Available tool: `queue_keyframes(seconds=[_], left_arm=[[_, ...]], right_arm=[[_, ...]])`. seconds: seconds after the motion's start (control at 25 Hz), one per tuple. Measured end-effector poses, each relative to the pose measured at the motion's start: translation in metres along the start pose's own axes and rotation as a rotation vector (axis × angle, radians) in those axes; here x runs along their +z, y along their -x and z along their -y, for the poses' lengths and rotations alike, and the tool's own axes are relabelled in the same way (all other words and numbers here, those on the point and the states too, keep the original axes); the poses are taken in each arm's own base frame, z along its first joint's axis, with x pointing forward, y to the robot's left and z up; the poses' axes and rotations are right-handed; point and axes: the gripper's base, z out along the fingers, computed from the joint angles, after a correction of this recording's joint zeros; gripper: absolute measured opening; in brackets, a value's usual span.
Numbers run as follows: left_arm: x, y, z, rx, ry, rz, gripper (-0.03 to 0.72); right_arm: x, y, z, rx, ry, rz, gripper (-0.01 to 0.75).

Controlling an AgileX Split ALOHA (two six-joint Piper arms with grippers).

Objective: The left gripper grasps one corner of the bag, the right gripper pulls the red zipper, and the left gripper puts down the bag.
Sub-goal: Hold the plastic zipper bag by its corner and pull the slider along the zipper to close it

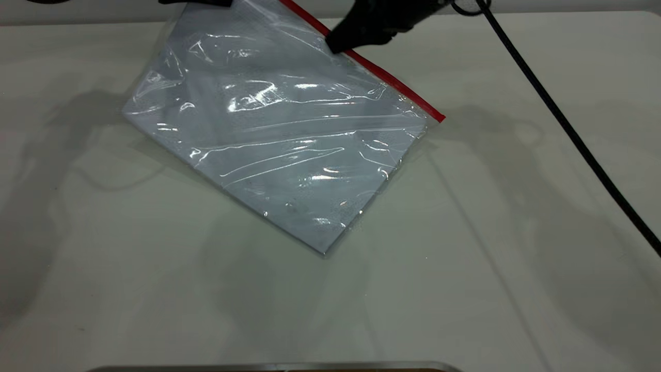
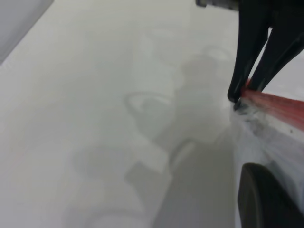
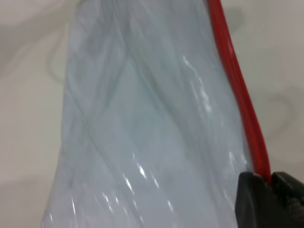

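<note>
White surface (image 1: 516, 258) under a clear bag (image 1: 279, 144), lifted at its far edge. Left hand (image 2: 243, 97) pinches the corner of the bag (image 2: 244, 107). Right hand (image 3: 271, 183) is closed on the red zipper (image 1: 392, 80). Bag looks light, floppy and slippery; the red strip is the firmest place to hold.

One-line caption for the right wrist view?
Right gripper pinching the red zipper along the edge of the clear bag.
</note>
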Motion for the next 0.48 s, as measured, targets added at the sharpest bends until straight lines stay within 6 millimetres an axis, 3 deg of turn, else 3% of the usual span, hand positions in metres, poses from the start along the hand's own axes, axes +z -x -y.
queue_keyframes(seconds=[0.24,0.48], left_arm=[[-0.001,0.000,-0.001,-0.005,0.007,0.013,0.051],[-0.001,0.002,-0.002,-0.011,0.012,0.032,0.051]], right_arm=[[-0.011,-0.043,0.024,0.056,0.006,-0.161,0.034],[-0.035,-0.063,0.040,0.119,0.040,-0.226,0.037]])
